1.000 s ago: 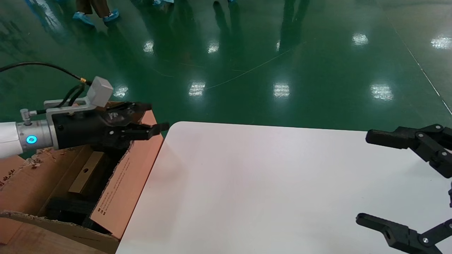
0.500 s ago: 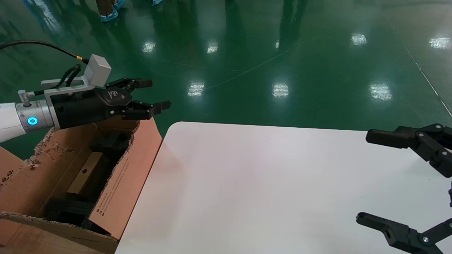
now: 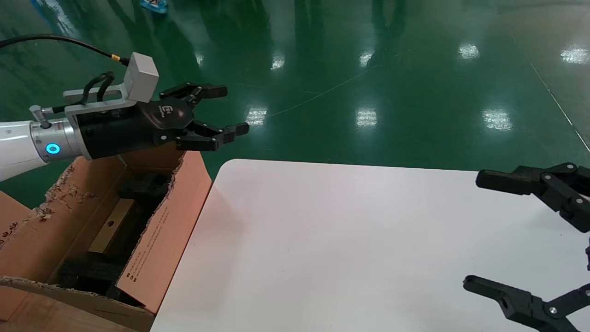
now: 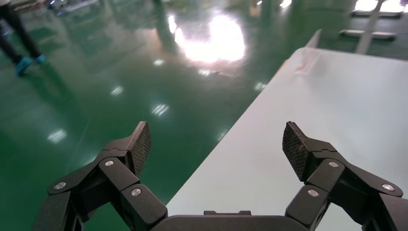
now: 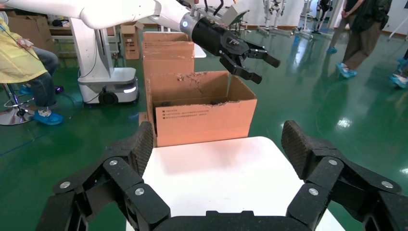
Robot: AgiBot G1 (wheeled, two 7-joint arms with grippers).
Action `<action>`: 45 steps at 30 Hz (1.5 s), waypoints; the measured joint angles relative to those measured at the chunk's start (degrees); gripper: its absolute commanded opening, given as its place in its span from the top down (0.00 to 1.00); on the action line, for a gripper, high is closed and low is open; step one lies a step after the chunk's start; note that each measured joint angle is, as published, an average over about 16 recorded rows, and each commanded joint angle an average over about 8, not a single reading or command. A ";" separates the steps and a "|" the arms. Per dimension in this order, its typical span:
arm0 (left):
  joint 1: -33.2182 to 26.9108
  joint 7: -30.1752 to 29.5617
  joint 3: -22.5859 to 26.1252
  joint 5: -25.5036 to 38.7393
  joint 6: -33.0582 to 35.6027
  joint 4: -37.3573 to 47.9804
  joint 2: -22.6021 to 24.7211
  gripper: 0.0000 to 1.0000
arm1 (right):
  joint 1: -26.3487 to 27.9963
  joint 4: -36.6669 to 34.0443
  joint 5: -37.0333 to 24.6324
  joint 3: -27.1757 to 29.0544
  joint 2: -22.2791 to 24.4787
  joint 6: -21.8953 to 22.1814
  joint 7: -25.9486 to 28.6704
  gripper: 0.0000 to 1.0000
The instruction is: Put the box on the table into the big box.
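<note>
Both grippers are spread wide and hold nothing. Left gripper (image 3: 216,110) hangs above the far corner of the big box (image 3: 161,249), beside the table (image 3: 332,240); right gripper (image 3: 498,235) is parked over the table's right edge. Box (image 3: 110,226) lies inside the carton on black foam (image 3: 87,272) (placement judged complete). Recommended: retract the left arm upward and clear before any sideways travel. Obstruction: the ragged torn flap (image 3: 177,180) stands just below the fingers and could snag them.

head: high, looking down | wrists: low | shared: table (image 3: 322,240)
</note>
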 measured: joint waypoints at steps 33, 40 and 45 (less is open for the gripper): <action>22.54 -18.90 -3.74 -21.56 0.72 -48.34 -2.41 0.00 | 0.00 -0.02 0.07 -0.08 0.03 0.05 -0.04 0.76; 22.74 -19.00 -3.82 -21.80 0.74 -48.70 -2.44 0.00 | 0.00 -0.02 0.08 -0.08 0.04 0.06 -0.04 0.31; 22.39 -18.82 -3.77 -21.44 0.73 -47.91 -2.41 0.00 | 0.00 -0.02 0.08 -0.08 0.04 0.06 -0.04 0.00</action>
